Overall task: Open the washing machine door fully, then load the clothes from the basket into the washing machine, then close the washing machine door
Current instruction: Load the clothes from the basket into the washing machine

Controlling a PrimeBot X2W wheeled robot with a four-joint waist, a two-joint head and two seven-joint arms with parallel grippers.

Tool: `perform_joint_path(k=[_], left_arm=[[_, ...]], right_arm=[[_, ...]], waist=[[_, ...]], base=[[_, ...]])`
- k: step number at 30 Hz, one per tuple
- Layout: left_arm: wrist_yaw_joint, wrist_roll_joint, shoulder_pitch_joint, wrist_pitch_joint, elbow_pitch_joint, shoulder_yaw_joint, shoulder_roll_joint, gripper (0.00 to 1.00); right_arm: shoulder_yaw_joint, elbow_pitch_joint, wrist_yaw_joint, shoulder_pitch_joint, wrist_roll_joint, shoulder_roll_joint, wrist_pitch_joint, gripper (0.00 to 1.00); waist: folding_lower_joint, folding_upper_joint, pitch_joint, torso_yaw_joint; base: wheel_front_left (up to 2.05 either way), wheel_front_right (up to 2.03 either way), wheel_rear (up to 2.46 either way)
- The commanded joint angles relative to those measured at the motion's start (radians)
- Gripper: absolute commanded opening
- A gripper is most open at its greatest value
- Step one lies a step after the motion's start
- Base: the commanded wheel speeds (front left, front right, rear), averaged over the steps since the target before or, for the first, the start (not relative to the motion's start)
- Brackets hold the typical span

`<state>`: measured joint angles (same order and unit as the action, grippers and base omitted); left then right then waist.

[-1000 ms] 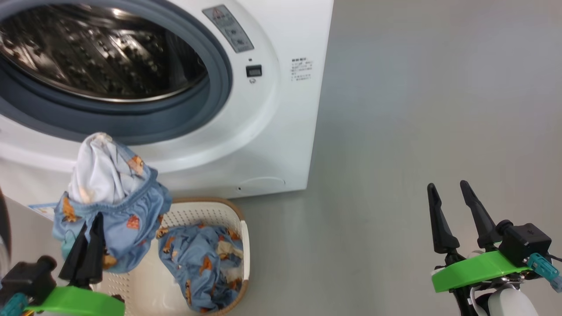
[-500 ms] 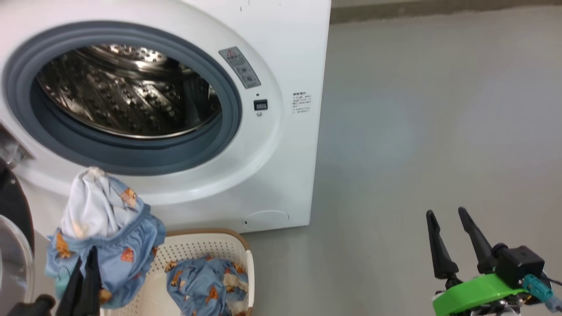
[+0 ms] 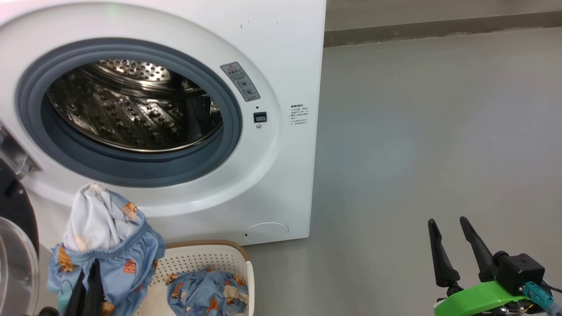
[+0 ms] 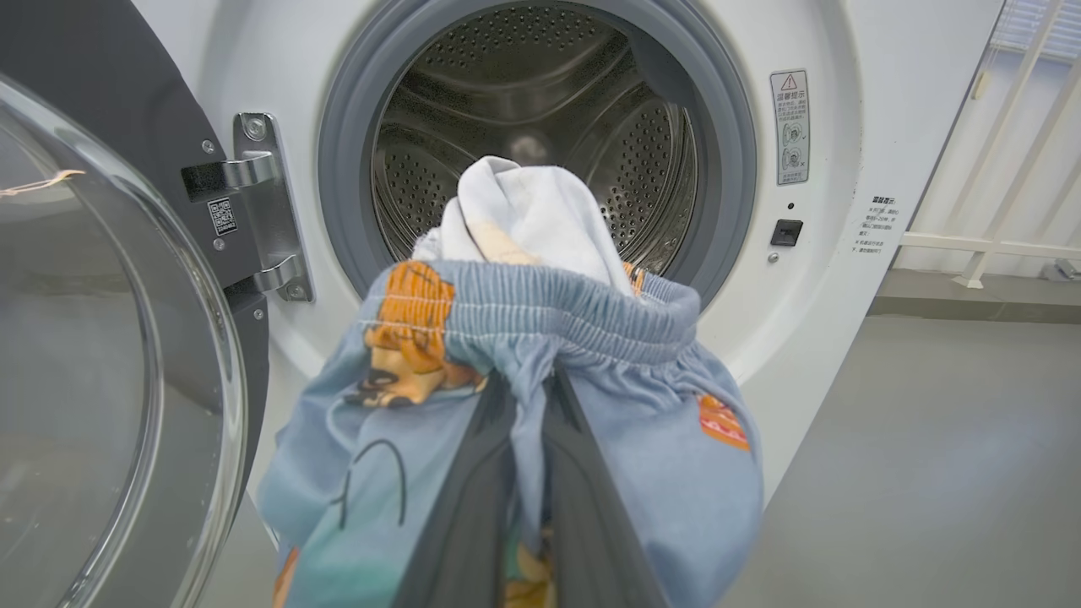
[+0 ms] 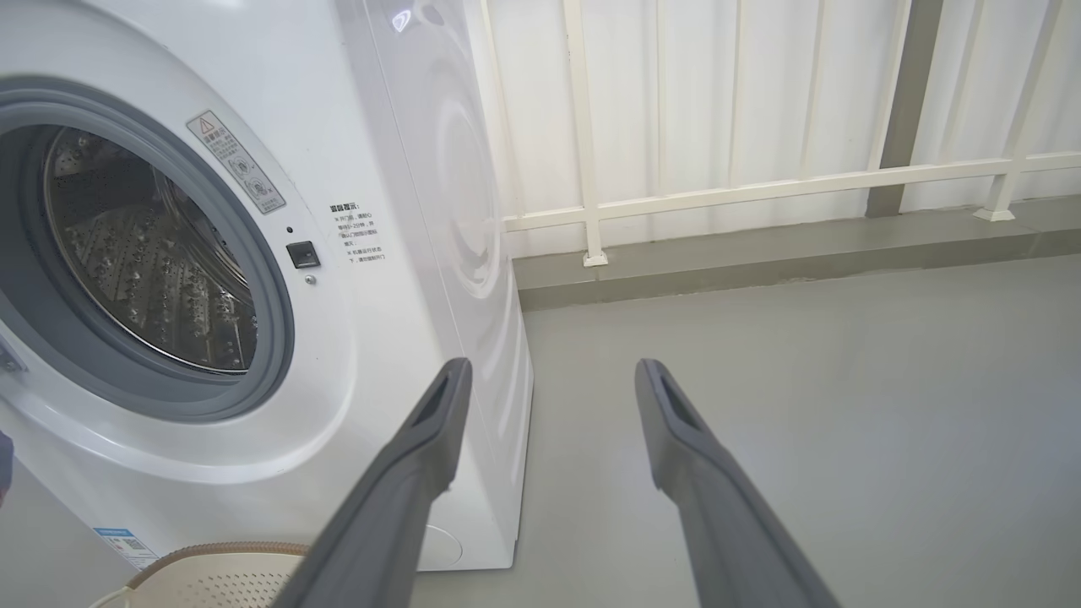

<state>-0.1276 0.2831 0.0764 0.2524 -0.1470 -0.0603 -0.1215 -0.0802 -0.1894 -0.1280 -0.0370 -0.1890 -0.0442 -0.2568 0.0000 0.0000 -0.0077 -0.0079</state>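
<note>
The washing machine [image 3: 285,52] stands with its steel drum [image 3: 131,109] exposed. Its black, glass-windowed door [image 4: 84,338] is swung out to the left on a metal hinge [image 4: 262,203]. My left gripper [image 3: 88,270] is shut on a piece of the clothes [image 3: 105,245], blue bear-print fabric with a white part on top. It hangs just below and in front of the drum mouth. In the left wrist view the fabric [image 4: 524,338] drapes over my pinched fingers [image 4: 473,507]. More clothes [image 3: 206,292] lie in the basket [image 3: 206,256] on the floor. My right gripper [image 3: 447,220] is open and holds nothing.
Grey floor stretches to the right of the machine around my right gripper [image 5: 553,365]. A white railing [image 5: 760,181] on a low kerb runs behind. A round flap [image 3: 266,230] sits low on the machine's front, just above the basket.
The head camera has tilted up, so the whole picture has slid down and more of the machine's top shows. My left gripper still holds the clothes in front of the drum; the right stays open.
</note>
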Motion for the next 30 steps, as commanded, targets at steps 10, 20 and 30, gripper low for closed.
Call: perform_joint_path(k=[10, 20, 30], left_arm=[[-0.003, 0.007, -0.048, 0.009, 0.034, -0.033, -0.022, 0.00], [-0.003, 0.041, -0.164, 0.009, 0.016, -0.002, -0.082, 0.00], [-0.003, 0.111, -0.383, 0.009, -0.039, 0.068, -0.156, 0.00]], right_arm=[[0.028, 0.023, -0.003, -0.015, -0.029, -0.006, -0.005, 1.00], [0.027, 0.045, -0.003, -0.043, -0.038, -0.006, -0.005, 1.00], [0.041, 0.071, -0.003, -0.081, -0.061, -0.006, -0.005, 1.00]], waist=[[0.0000, 0.0000, 0.040, -0.016], [0.0000, 0.0000, 0.124, -0.040], [0.0000, 0.0000, 0.252, -0.066]], base=[[0.00, 0.00, 0.00], [0.00, 0.00, 0.00], [0.00, 0.00, 0.00]])
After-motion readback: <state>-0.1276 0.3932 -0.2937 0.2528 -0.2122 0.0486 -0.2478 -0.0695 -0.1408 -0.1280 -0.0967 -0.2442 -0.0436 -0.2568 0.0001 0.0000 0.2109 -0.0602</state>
